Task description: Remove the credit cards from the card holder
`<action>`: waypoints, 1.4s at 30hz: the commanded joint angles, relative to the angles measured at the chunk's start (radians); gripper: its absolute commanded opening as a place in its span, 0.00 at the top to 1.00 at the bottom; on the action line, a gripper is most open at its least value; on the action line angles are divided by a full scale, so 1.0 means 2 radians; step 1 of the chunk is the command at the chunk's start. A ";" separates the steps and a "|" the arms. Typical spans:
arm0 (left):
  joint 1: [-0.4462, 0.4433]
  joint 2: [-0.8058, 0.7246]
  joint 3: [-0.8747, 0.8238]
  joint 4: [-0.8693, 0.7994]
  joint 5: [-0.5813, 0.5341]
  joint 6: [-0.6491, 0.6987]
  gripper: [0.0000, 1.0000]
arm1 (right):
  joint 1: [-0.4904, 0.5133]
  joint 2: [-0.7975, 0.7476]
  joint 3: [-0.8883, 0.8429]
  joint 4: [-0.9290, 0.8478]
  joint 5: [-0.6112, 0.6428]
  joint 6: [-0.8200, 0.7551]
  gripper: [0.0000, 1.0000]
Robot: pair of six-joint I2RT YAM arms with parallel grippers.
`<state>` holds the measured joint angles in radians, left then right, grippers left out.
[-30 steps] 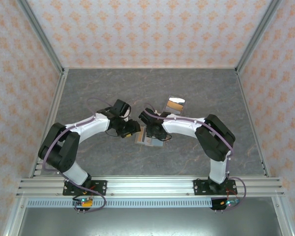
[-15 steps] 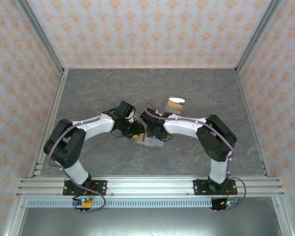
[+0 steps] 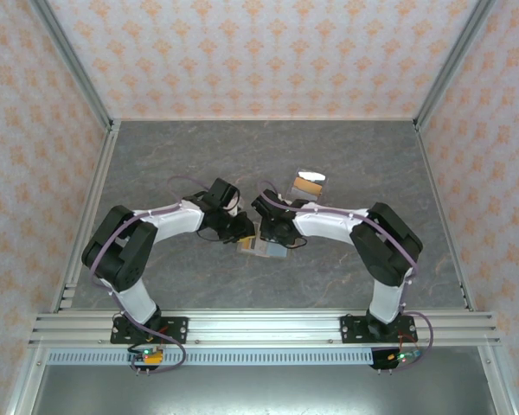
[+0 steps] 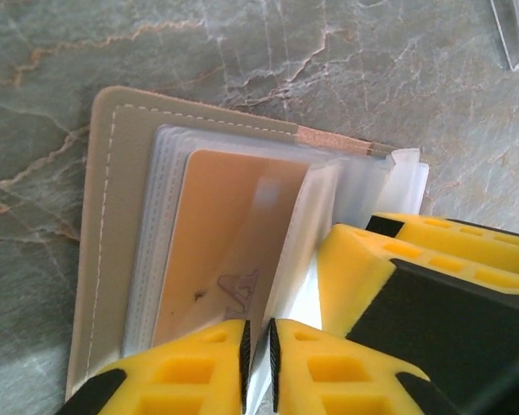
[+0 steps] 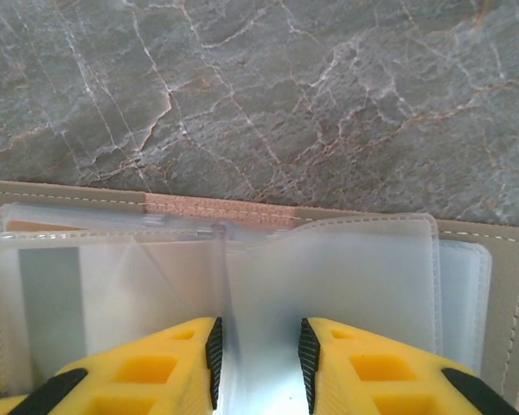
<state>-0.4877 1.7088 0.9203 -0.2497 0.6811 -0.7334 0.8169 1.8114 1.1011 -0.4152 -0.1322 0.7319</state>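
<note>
Left arm: we have swung it in toward the middle since a second ago, with the elbow folded tighter and the wrist now at the holder's left edge.
Left gripper (image 4: 258,333): the jaws are drawn nearly together, pinching one clear sleeve (image 4: 303,233) of the holder; earlier they stood wider.
Card holder (image 3: 261,249): it lies open on the table (image 3: 199,156) between both wrists, taupe cover down, sleeves fanned upward.
Credit card (image 4: 225,233): orange, tucked inside a sleeve beside the pinched one. We judge it light, stiff and slick, best taken by its edge at the sleeve's mouth while the floppy plastic is held aside.
Right gripper (image 5: 258,328): the jaws stand a narrow gap apart astride the sleeve fold; we cannot tell whether they nip it. It has hardly shifted.
Clear piece (image 3: 309,183): it sits beyond the right wrist, unmoved.
</note>
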 commanded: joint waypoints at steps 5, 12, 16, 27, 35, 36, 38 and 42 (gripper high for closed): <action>-0.003 -0.034 -0.007 -0.035 -0.065 0.022 0.96 | -0.022 -0.070 -0.063 0.064 -0.025 -0.005 0.63; 0.005 -0.071 -0.033 -0.024 -0.082 0.019 0.96 | -0.026 -0.140 -0.100 0.095 -0.013 -0.002 0.61; 0.003 -0.059 -0.039 0.027 -0.034 -0.006 0.84 | -0.027 -0.166 -0.114 0.094 0.007 -0.001 0.61; -0.023 -0.045 -0.032 0.140 0.032 -0.067 0.49 | -0.030 -0.214 -0.137 0.083 0.049 0.007 0.61; -0.036 -0.009 -0.024 0.168 0.028 -0.105 0.41 | -0.030 -0.221 -0.139 0.075 0.065 0.004 0.61; -0.037 -0.009 -0.023 0.164 0.024 -0.105 0.40 | -0.030 -0.219 -0.138 0.077 0.061 0.003 0.61; -0.034 -0.013 -0.020 0.142 0.010 -0.099 0.39 | -0.030 -0.207 -0.130 0.077 0.052 -0.003 0.63; -0.023 -0.038 -0.018 0.091 -0.027 -0.082 0.40 | -0.019 -0.169 -0.098 0.052 0.054 -0.018 0.69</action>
<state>-0.5510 1.6871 0.8581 0.0174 0.6971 -0.9176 0.7650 1.4239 0.8539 -0.2626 -0.0486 0.7250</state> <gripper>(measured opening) 0.606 0.321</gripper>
